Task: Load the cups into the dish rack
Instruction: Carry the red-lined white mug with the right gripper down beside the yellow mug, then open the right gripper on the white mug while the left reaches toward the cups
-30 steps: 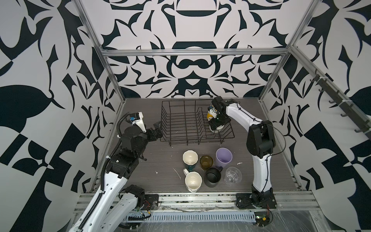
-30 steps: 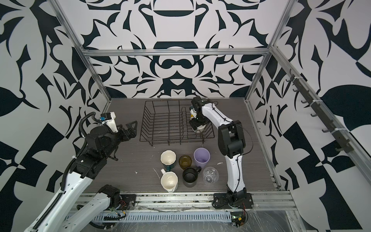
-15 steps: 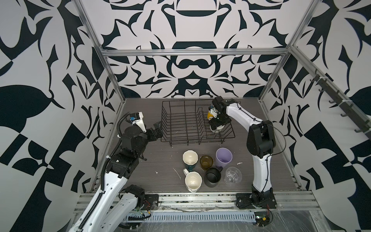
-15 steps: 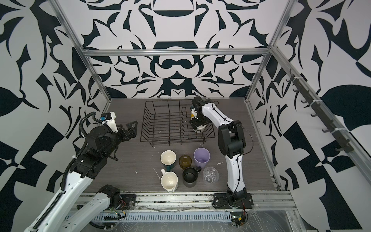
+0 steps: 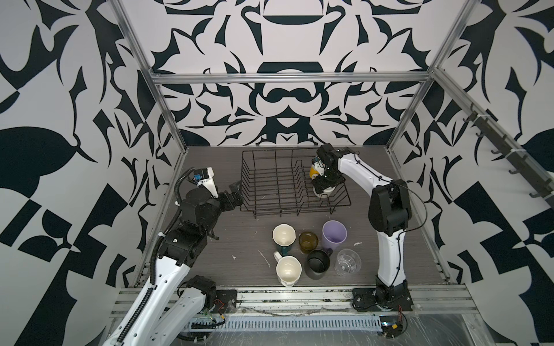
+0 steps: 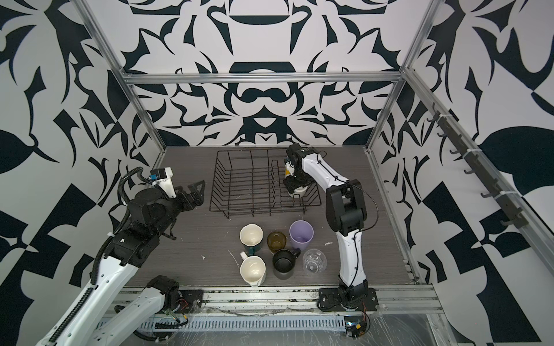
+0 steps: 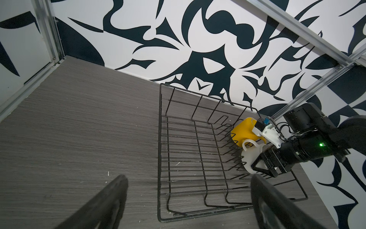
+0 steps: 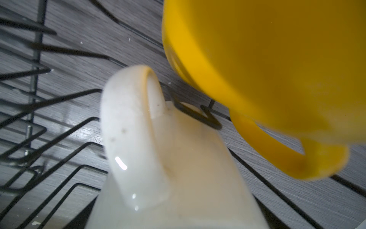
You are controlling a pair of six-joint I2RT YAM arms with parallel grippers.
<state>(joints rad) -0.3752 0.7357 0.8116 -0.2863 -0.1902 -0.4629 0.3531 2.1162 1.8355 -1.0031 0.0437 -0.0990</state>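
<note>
At the right end of the black wire dish rack (image 5: 275, 185), your right hand (image 5: 323, 188) is closed around the white ceramic mug (image 7: 250, 158), which sits low among the prongs, just beside the tilted yellow mug (image 7: 242, 131). Your left hand (image 5: 236, 194) hovers just outside the rack's left wall, fingers spread wide, holding nothing. Nearer the arm bases, six cups stand upright in a cluster on the grey tabletop (image 5: 227, 239): teal faceted mug (image 5: 283, 236), amber glass (image 5: 308, 240), lilac tumbler (image 5: 334, 235), cream faceted mug (image 5: 287, 271), black mug (image 5: 317, 264) and clear glass (image 5: 347, 263).
</note>
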